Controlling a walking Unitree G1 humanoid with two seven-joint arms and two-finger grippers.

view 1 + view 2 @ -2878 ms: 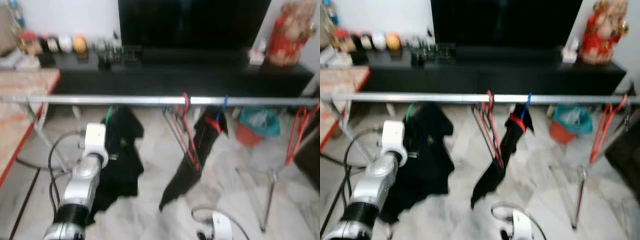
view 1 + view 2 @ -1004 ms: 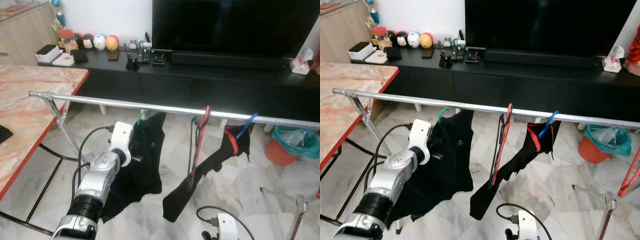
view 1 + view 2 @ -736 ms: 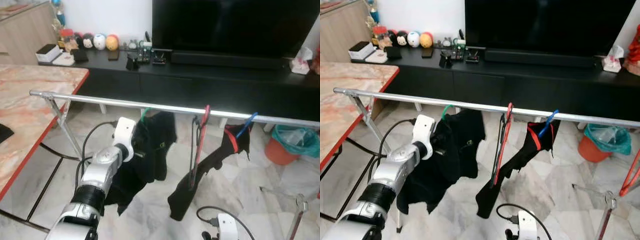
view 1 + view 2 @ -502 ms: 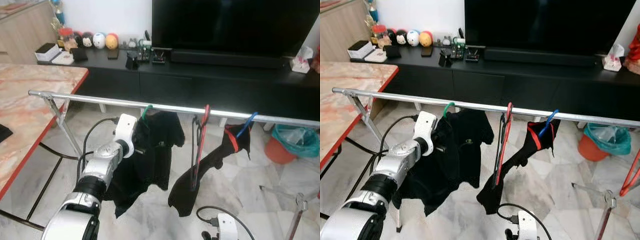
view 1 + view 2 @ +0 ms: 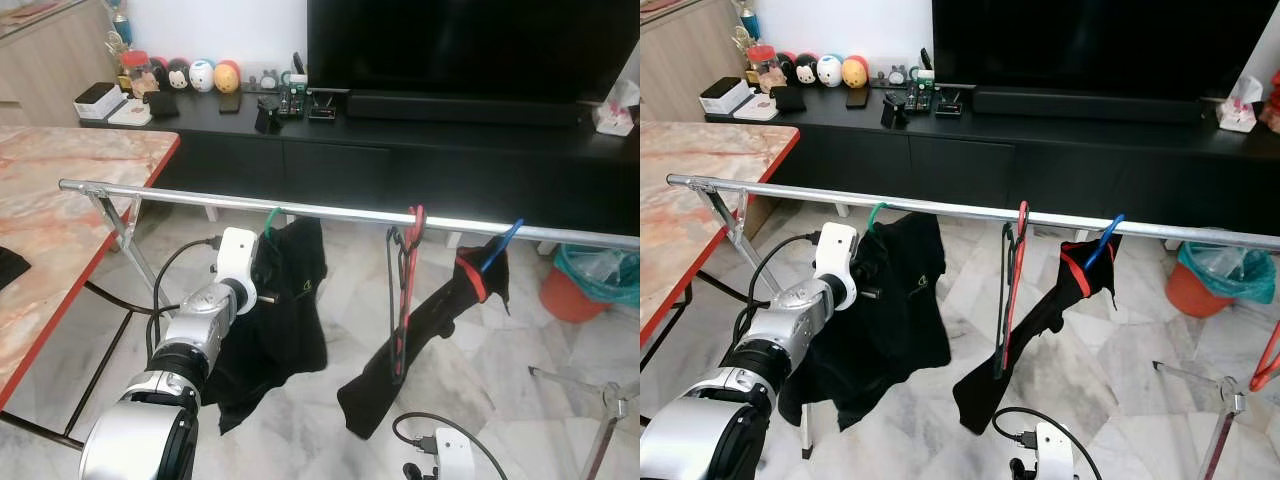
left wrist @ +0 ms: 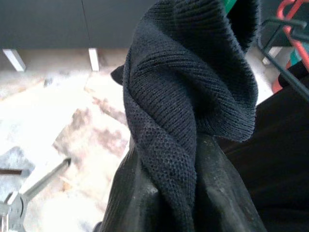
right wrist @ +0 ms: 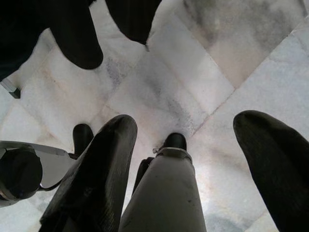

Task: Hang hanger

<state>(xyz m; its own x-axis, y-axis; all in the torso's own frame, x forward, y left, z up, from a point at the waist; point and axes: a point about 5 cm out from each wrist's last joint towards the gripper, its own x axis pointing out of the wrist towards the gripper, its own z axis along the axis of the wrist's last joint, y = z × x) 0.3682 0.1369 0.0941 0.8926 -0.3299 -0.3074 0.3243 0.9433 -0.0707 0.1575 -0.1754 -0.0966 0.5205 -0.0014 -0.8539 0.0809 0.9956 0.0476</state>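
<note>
Left eye view: green hanger hooked on rail, near its left end.
Left gripper fingers clamped on black shirt, steadying it; right gripper idle, fingers apart.

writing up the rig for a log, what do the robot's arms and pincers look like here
The left arm is silver metal with a black band, a white block at the wrist and a black cable looping beside it. The right arm shows a white wrist block with a black cable. The right pincer has two long, rounded black fingers.
</note>
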